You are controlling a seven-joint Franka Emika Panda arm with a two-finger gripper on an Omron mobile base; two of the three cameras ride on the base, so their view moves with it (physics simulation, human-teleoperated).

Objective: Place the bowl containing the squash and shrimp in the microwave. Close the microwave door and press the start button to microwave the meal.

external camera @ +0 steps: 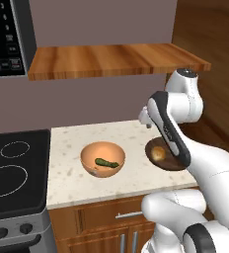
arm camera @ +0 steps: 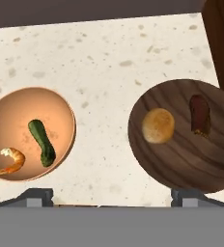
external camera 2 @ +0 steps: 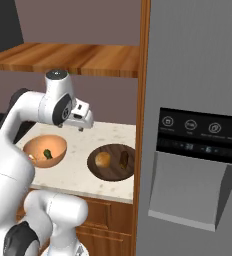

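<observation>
- The microwave is hanging at upper left above the stove — cut off, its door hard to make out.
- The bowl is sitting on the counter beside the dark dish; it is looking rigid, smooth-walled and likely slippery — best pinched at the rim.
- The gripper is hovering spread, holding nothing.
- The squash and shrimp are lying loose inside.

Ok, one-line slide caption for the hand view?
Fingers hover over the counter between the bowl of squash and shrimp and a wooden plate.
</observation>
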